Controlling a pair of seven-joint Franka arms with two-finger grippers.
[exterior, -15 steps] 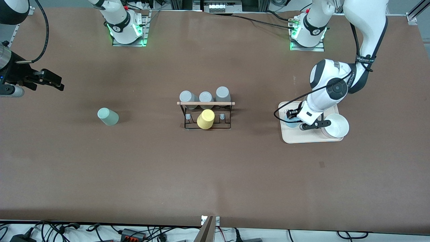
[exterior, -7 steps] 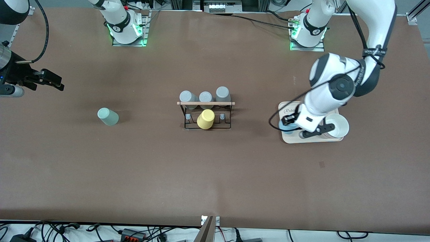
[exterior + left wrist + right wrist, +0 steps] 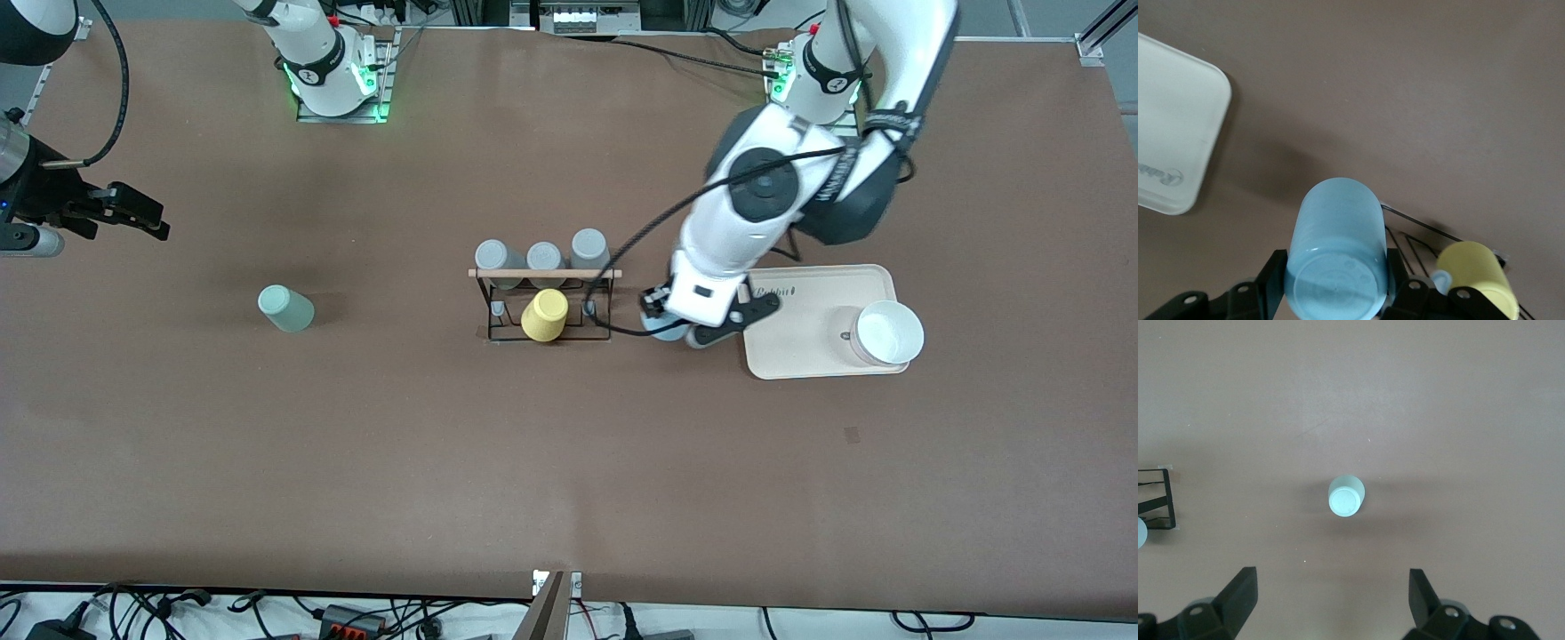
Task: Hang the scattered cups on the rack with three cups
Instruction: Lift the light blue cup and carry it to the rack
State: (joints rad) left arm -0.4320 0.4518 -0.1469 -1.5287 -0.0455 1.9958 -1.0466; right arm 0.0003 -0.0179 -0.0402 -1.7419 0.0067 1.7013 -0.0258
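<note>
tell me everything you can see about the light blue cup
The light blue cup is a small, plain, handleless tumbler with a smooth matte look, like plastic or glazed ceramic. The left gripper is shut on its sides, one black finger on each side, and holds it in the air with its flat closed base toward the wrist camera. It hangs over bare table between the rack and the beige tray. In the front view only a sliver shows under the gripper.

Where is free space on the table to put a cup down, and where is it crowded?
Bare table lies between the sage green cup and the rack, and all along the strip nearer the front camera. The beige tray is bare except for the white bowl. It is crowded between rack and tray, where the left tool holds the light blue cup.
</note>
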